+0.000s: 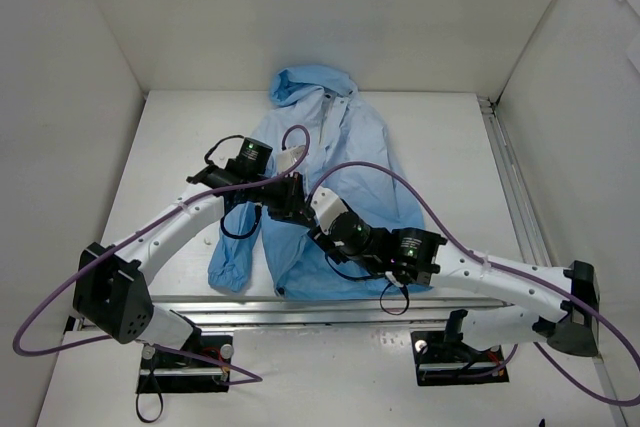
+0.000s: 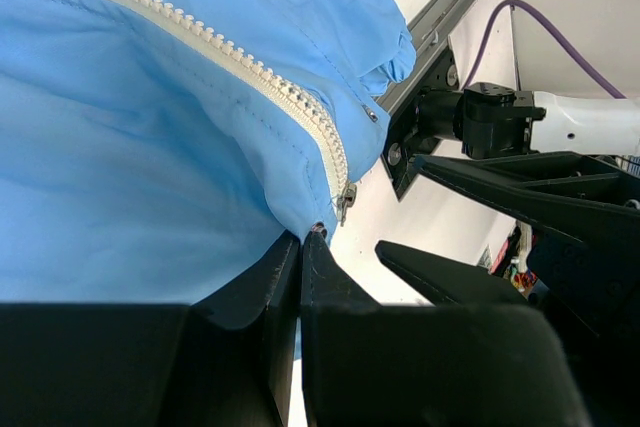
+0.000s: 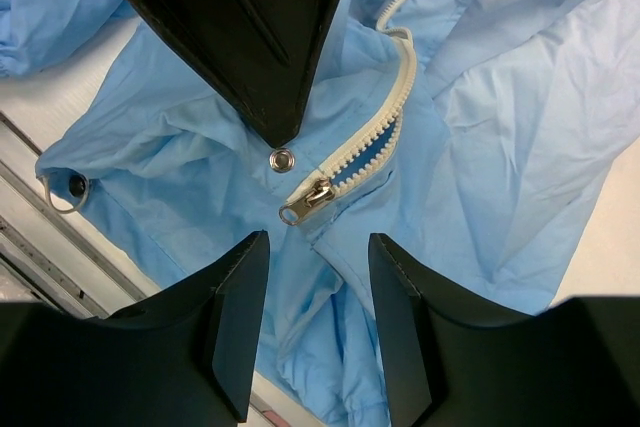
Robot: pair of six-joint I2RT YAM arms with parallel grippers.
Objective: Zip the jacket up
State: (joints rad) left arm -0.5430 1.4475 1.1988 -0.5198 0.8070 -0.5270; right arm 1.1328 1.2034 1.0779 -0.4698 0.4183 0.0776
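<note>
Cloth of the thin blue jacket (image 3: pixel 500 147) is pinched in my left gripper (image 2: pixel 302 237), my right gripper (image 3: pixel 320 247) parted just before its shiny metal slider (image 3: pixel 308 202).

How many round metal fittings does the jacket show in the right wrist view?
1: a snap beside the zipper slider. Folds may hide more.
</note>
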